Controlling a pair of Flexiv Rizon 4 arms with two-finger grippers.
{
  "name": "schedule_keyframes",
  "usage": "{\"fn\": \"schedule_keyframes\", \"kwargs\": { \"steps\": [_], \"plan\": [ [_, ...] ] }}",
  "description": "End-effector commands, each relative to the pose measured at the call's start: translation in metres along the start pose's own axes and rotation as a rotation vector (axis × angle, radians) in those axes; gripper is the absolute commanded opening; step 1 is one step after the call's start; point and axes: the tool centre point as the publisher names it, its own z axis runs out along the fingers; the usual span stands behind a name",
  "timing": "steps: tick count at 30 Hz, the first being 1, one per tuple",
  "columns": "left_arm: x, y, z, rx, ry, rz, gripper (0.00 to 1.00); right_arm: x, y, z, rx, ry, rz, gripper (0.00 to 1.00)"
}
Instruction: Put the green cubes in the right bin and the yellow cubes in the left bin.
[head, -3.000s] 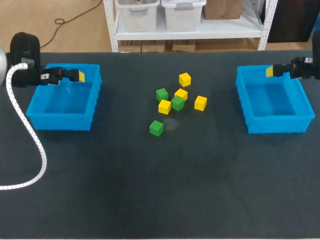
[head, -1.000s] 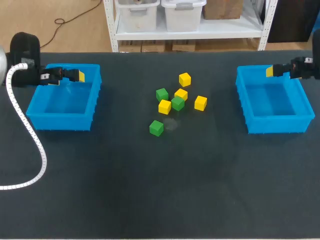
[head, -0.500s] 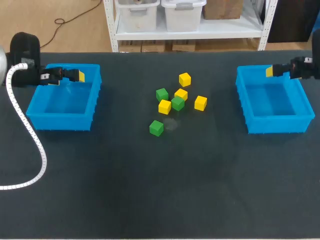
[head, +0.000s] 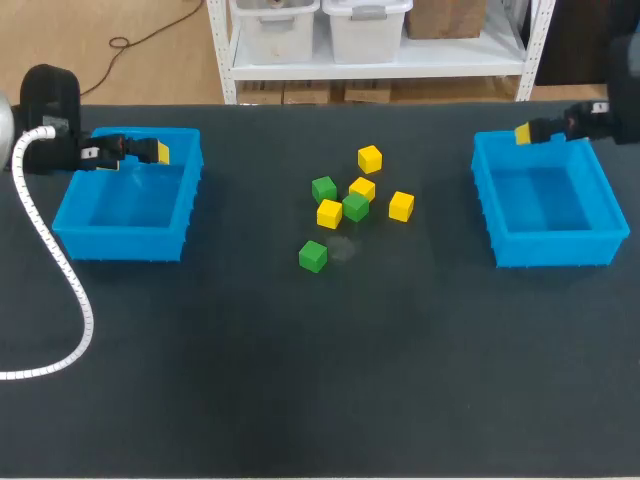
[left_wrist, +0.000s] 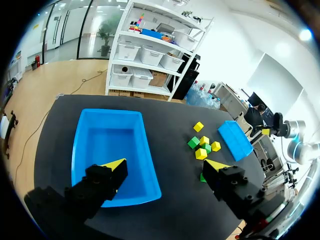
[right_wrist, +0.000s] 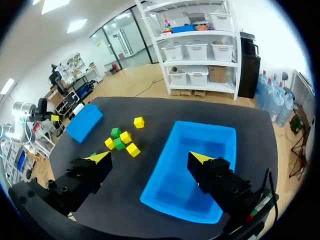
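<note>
- Left end effector (left_wrist: 166, 165) and right end effector (right_wrist: 150, 156) — both spread, empty.
- Small green plastic cube (head: 355, 207) sits tight against small yellow plastic cubes (head: 329, 213) — a grab there could scatter neighbours or take the wrong colour.

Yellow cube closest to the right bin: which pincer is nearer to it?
Right. The right pincer is above the right bin's back rim, not far from the yellow cube. The left pincer is over the left bin, much farther away.
</note>
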Motion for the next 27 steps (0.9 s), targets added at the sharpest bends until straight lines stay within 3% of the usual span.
{"fn": "schedule_keyframes", "kwargs": {
  "steps": [1, 14, 27],
  "plan": [
    [0.0, 0.0, 0.0, 0.0, 0.0, 0.0, 1.0, -0.004, 0.015, 0.005, 0.027, 0.012, -0.018, 1.0],
    [0.0, 0.0, 0.0, 0.0, 0.0, 0.0, 1.0, -0.006, 0.061, 0.027, -0.004, 0.063, -0.103, 1.0],
    [0.0, 0.0, 0.0, 0.0, 0.0, 0.0, 1.0, 0.016, 0.131, 0.053, -0.055, 0.145, -0.227, 1.0]
  ]
}}
